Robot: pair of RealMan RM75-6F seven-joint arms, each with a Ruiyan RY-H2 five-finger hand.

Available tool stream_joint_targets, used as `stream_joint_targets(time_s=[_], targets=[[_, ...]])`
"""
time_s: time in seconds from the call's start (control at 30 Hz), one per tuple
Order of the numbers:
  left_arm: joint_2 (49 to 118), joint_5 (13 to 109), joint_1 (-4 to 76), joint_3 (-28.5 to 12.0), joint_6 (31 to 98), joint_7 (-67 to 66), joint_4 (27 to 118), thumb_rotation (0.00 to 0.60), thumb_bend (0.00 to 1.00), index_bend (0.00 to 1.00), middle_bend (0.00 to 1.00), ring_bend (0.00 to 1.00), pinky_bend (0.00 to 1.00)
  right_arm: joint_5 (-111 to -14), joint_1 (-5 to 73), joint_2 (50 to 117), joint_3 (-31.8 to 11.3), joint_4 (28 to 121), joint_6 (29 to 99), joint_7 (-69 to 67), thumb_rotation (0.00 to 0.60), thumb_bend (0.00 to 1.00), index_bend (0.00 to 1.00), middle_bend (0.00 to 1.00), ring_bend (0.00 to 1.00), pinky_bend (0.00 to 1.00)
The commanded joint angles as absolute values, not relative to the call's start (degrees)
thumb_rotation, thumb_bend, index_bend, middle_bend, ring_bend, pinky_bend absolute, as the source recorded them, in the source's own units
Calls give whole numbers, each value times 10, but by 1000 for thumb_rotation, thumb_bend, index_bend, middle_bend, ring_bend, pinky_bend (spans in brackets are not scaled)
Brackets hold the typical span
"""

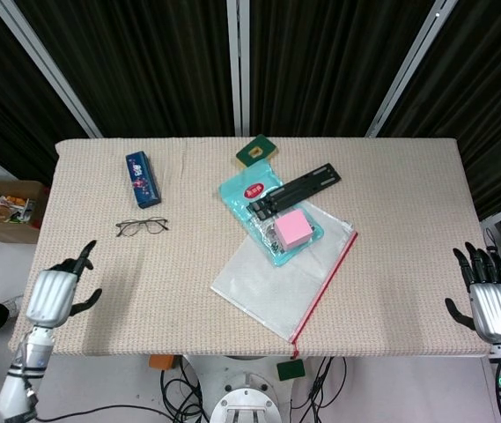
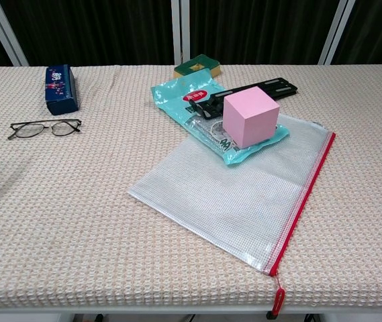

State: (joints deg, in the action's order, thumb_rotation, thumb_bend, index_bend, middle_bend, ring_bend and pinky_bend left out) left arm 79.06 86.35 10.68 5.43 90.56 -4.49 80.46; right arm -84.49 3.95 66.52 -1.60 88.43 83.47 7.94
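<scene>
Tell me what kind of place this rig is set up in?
Probably a lab or test bay, not a home: black curtains behind a cloth-covered table, loose cables on the floor beneath it, and a cardboard box of oddments beside it.

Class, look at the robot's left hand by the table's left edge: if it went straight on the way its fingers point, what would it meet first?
Probably the glasses. The left hand points up and slightly right across the table, with only bare cloth between. Height is unclear, so it might pass above them.
</scene>
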Motion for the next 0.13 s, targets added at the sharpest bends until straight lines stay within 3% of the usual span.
stream_joint_targets(time_s=[0.03,0.13], targets=[[764,863,83,71,904,-24,796,180,74,25,13,12,142,-847,30,668,-8,876,841,81,600,289,0,0,0,0],[749,858,75,71,897,-23,803,90,75,26,12,11,137,-852,24,669,-6,872,849,84,600,297,0,0,0,0]])
